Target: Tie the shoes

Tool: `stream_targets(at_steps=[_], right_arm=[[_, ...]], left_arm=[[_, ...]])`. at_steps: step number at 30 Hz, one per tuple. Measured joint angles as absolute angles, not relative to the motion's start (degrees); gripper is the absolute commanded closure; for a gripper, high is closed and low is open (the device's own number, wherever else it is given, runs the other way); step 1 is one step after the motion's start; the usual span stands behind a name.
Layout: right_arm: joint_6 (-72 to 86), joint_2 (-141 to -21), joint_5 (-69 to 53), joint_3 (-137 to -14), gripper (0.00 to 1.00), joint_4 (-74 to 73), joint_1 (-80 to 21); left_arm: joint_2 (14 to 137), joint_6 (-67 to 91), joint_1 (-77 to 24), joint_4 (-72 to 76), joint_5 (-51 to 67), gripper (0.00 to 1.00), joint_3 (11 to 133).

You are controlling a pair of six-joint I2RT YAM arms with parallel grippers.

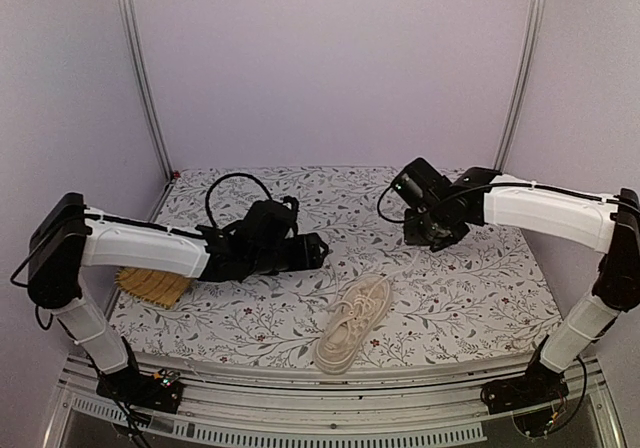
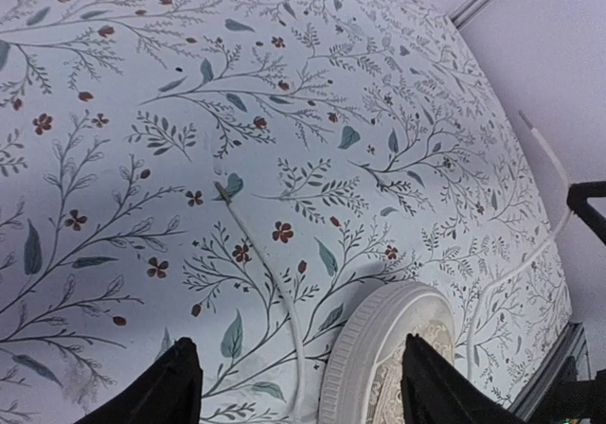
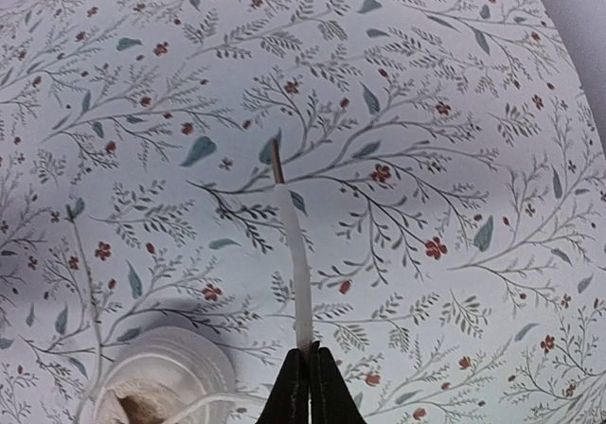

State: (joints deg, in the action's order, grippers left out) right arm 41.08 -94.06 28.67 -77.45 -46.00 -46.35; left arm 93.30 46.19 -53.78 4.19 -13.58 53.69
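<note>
With one lace (image 3: 295, 254) clamped in the right fingers (image 3: 323, 392), the shoe (image 1: 352, 323) could be dragged, and the other lace (image 2: 272, 274) missed by the parted left fingers (image 2: 166, 388)

One sneaker (image 1: 352, 323) – two lace ends (image 3: 294, 244). One yellow woven mat (image 1: 152, 286), one floral cloth (image 1: 480, 298). Two arms, two grippers – left gripper (image 1: 322, 251), right gripper (image 3: 308, 367).

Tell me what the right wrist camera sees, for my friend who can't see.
The right pincer is shut on a pale lace that stretches away over a flowery cloth. The heel of the shoe peeks in at the bottom left.
</note>
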Motion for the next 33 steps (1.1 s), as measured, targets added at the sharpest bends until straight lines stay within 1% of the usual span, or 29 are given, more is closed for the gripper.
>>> stream_targets(at_steps=[3,5,11,15,17,20,23,26,29,32,33], right_arm=[[43.8,-88.9,29.1,-69.8,0.98,-48.8,-46.3],[45.6,-85.5,28.9,-64.8,0.98,-50.7,-46.3],[48.8,-76.1,25.4,-54.0,0.98,-50.8,-46.3],[49.4,-73.0,22.6,-49.2,0.98,-47.9,-46.4],[49.3,-72.4,20.8,-47.0,0.98,-45.8,-46.4],[49.1,-72.3,18.9,-44.9,0.98,-43.7,-46.4],[48.6,-71.8,17.5,-43.5,0.98,-41.7,-46.4],[48.1,-71.1,16.8,-42.5,0.98,-40.3,-46.4],[47.5,-70.4,16.3,-42.0,0.98,-38.8,-46.4],[46.7,-69.6,15.4,-40.7,0.98,-36.4,-46.4],[46.5,-69.5,15.0,-40.1,0.98,-35.5,-46.4]], left_arm=[[100.1,45.2,-55.4,1.6,-13.2,0.38,60.6],[103.9,44.6,-56.1,-0.3,-13.0,0.40,64.1],[113.8,44.2,-57.4,-6.6,-12.3,0.44,72.0],[119.5,44.6,-57.5,-10.8,-12.9,0.46,76.4],[121.8,44.6,-57.8,-13.0,-14.0,0.50,79.5],[123.9,44.6,-58.1,-16.4,-15.8,0.58,83.7],[124.7,44.7,-58.3,-18.8,-17.2,0.66,85.0],[124.9,44.8,-58.4,-20.4,-18.1,0.72,85.4],[125.2,45.1,-58.4,-21.5,-18.7,0.85,86.0],[125.4,45.5,-58.3,-21.7,-18.7,1.00,86.2],[125.4,45.8,-58.3,-21.6,-18.7,1.00,86.1]])
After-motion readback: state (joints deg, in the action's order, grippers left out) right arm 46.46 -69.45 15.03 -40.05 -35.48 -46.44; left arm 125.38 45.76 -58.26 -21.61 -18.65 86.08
